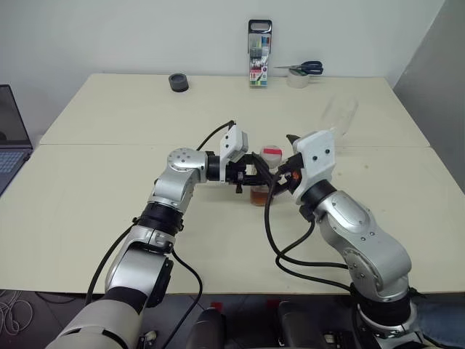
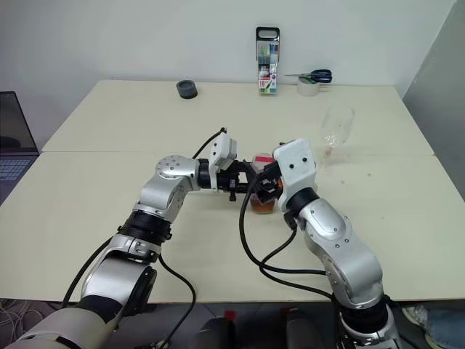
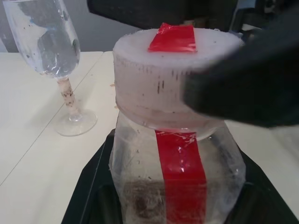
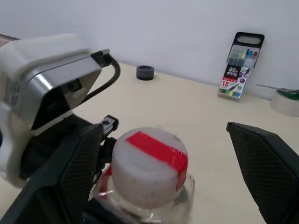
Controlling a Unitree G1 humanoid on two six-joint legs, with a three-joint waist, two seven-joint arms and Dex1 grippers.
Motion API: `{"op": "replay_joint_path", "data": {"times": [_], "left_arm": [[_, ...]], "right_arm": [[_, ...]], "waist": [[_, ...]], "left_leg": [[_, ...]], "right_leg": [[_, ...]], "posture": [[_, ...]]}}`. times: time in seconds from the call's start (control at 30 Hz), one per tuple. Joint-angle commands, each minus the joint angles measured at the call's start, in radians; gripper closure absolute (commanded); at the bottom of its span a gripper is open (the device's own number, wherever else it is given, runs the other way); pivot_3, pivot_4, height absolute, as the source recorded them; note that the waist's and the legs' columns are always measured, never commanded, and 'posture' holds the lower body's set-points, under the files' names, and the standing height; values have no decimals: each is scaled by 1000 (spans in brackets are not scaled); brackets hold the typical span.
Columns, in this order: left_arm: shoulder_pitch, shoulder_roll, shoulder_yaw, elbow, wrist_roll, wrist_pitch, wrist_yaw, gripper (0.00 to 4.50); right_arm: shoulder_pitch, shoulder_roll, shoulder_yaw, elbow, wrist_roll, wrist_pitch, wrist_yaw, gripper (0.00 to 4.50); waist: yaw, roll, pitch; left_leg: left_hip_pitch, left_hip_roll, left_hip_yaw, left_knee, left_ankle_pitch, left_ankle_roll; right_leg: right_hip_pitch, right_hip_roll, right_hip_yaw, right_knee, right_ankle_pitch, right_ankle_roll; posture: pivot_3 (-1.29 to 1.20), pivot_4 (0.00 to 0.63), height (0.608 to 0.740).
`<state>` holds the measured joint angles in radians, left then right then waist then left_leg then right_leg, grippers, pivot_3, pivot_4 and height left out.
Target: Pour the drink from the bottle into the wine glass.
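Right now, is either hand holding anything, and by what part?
The left hand grips the bottle around its body, below the cap. The right hand is open around the cap, holding nothing.

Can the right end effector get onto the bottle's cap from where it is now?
Probably yes. The right end effector is open, with one finger on each side of the cap and nothing between them. The left end effector is shut on the bottle lower down, leaving the cap exposed.
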<state>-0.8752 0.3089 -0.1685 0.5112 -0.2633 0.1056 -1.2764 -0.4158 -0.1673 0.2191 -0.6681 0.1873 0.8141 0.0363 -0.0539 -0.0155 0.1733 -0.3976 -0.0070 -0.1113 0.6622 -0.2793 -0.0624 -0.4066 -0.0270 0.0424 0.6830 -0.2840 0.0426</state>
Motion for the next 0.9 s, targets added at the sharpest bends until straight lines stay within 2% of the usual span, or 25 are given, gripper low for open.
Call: {"op": "replay_joint_path", "data": {"times": [0.03,0.07,0.13,0.37,0.47,0.53,0.67,0.77,0.8,0.9], "left_arm": [[-25,-3,19,-29,-7,-13,5,2672],[-24,-4,19,-30,-7,-12,6,2672],[-23,-4,18,-33,-7,-11,7,2673],[-19,-1,15,-40,-10,-6,9,2674],[-18,1,15,-42,-11,-3,7,2675],[-19,2,14,-40,-11,-4,3,2675],[-26,3,11,-36,-10,-6,-13,2677],[-36,7,13,-24,-7,-14,-27,2679],[-40,9,14,-20,-7,-17,-28,2679],[-45,9,23,-17,-8,-21,-20,2681]], "right_arm": [[-23,23,-8,-2,-36,-36,-19,0],[-23,27,-8,1,-41,-39,-18,0],[-21,35,-7,5,-47,-41,-14,368],[-13,42,-2,10,-50,-55,10,2603],[-6,32,-3,17,-28,-82,53,2622],[-4,-2,-6,40,1,-126,134,2622],[-24,-158,-78,160,156,-229,470,2622],[-125,-314,-156,353,264,-214,719,2622],[-161,-342,-185,393,325,-166,765,2622],[-201,-377,-192,414,365,-139,801,2622]], "waist": [[0,0,0],[0,0,0],[-1,0,0],[-1,0,0],[-1,0,0],[-1,0,0],[-1,0,0],[-3,0,0],[-3,0,0],[-3,0,0]], "left_leg": [[0,0,0,0,0,0],[0,0,0,0,0,0],[0,0,0,0,0,0],[0,0,0,0,0,0],[0,0,0,0,0,0],[0,0,0,0,0,0],[0,0,0,0,-2,3],[1,0,1,0,-2,3],[1,0,1,0,-2,4],[2,1,0,-1,-2,4]], "right_leg": [[0,0,0,0,0,0],[0,0,0,0,0,0],[0,0,0,0,0,0],[0,0,0,0,0,0],[0,0,0,0,0,0],[0,0,0,0,0,0],[1,0,0,0,0,0],[1,0,0,0,0,0],[2,0,0,0,0,0],[1,2,0,0,0,0]], "posture": [[0,150,740],[0,150,740],[0,150,740],[0,150,740],[0,150,740],[0,150,740],[0,150,740],[0,150,740],[0,150,740],[0,150,740]]}}
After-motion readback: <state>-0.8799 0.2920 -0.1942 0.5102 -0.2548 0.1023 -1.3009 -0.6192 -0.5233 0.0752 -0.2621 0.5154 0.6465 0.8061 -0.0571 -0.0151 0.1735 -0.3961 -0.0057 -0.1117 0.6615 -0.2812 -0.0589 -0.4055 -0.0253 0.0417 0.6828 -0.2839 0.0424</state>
